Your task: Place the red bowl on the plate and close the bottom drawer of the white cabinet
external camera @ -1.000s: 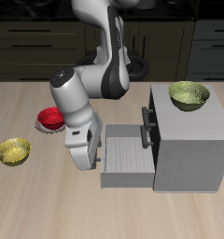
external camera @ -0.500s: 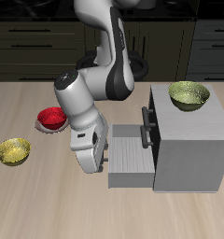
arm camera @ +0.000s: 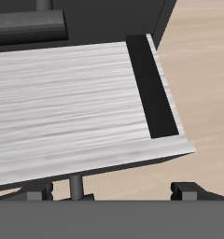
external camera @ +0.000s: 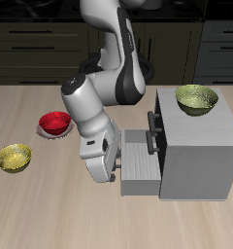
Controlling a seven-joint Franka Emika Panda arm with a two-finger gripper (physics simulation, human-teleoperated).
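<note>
The red bowl (external camera: 54, 123) rests on the plate (external camera: 48, 133), of which only a sliver of rim shows under it. The white cabinet (external camera: 198, 146) has its bottom drawer (external camera: 140, 167) still pulled partway out; the wrist view looks down into the light grey drawer tray (arm camera: 67, 103). My gripper (external camera: 111, 177) is pressed against the drawer's front panel, far from the bowl. Its fingertips (arm camera: 187, 190) stand wide apart, so my gripper (arm camera: 105, 192) is open and holds nothing. The upper drawer's dark handle (external camera: 152, 122) sits above the tray.
One yellow-green bowl (external camera: 196, 97) sits on top of the cabinet. Another yellow-green bowl (external camera: 14, 157) lies on the table nearer the front edge than the red bowl. My arm's bulk stands between the red bowl and the cabinet.
My gripper has moved toward the cabinet, pushing the bottom drawer's front panel with it. The drawer sticks out less than before. The red bowl has stayed in place.
</note>
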